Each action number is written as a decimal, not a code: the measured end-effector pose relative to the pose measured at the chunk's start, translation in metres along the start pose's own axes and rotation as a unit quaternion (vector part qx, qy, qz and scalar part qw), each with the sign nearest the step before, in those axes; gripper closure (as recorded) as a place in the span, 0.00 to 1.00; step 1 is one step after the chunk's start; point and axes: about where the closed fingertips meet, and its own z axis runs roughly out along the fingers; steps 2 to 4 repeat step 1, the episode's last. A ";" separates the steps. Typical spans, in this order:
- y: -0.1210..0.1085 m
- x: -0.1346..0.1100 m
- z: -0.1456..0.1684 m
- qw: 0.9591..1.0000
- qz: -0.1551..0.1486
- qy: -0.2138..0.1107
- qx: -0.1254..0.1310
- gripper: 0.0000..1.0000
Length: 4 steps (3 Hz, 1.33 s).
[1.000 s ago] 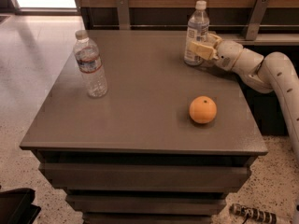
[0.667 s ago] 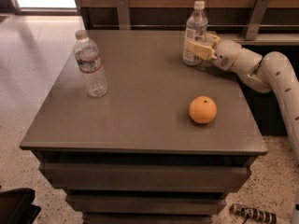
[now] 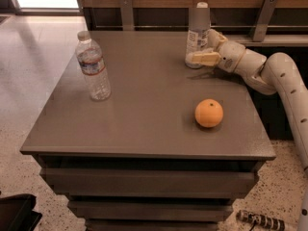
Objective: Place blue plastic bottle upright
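Note:
The blue plastic bottle (image 3: 197, 32), clear with a pale printed label and a white cap, stands upright on the table's far right part. My gripper (image 3: 208, 48) reaches in from the right, its cream fingers (image 3: 204, 58) set around the bottle's lower half, one in front and one behind. The jaws are open around the bottle. The bottle's base seems to rest on the tabletop.
A second clear bottle with a blue-and-red label band (image 3: 93, 67) stands upright at the table's left. An orange (image 3: 209, 113) lies on the right front part. The grey table (image 3: 139, 129) has drawers below. A wooden wall with metal brackets (image 3: 126, 11) runs behind.
The gripper and the blue plastic bottle have shifted very slightly to the left. The other bottle and the orange have not moved.

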 end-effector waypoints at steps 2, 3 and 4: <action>0.000 0.000 0.000 1.000 0.000 0.000 0.000 0.00; 0.000 0.000 0.000 1.000 0.000 0.000 0.000 0.00; 0.000 0.000 0.000 1.000 0.000 0.000 0.000 0.00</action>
